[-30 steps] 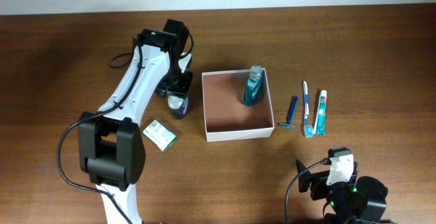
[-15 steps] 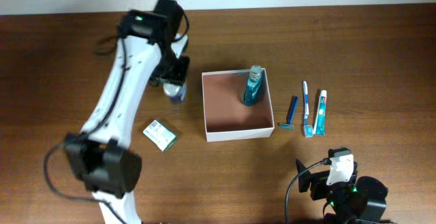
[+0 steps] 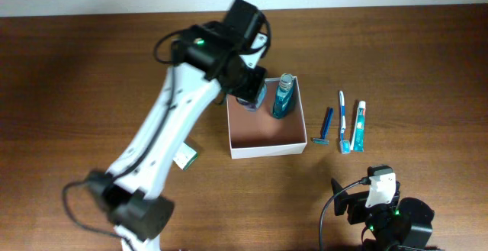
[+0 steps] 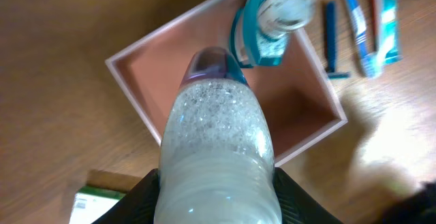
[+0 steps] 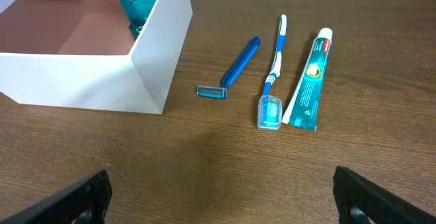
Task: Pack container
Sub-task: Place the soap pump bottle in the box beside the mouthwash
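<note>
The container [image 3: 267,149] is a shallow white-walled box with a reddish-brown inside, at the table's middle. A teal mouthwash bottle [image 3: 283,97] stands in its back right corner. My left gripper [image 3: 250,94] is shut on a purple bottle with a clear cap [image 4: 216,135] and holds it over the container's [image 4: 204,40] back left part, next to the mouthwash bottle [image 4: 269,20]. My right gripper [image 5: 221,197] is open and empty, low near the front edge, with the container's corner [image 5: 160,47] ahead on its left.
A blue razor [image 3: 324,125], a toothbrush [image 3: 343,121] and a toothpaste tube [image 3: 358,127] lie in a row right of the container. A small green-and-white soap box [image 3: 185,156] lies left of it, partly under my left arm.
My left arm has swung right, carrying the purple bottle from the table left of the container to above the container's back left part. The right arm has not moved.
</note>
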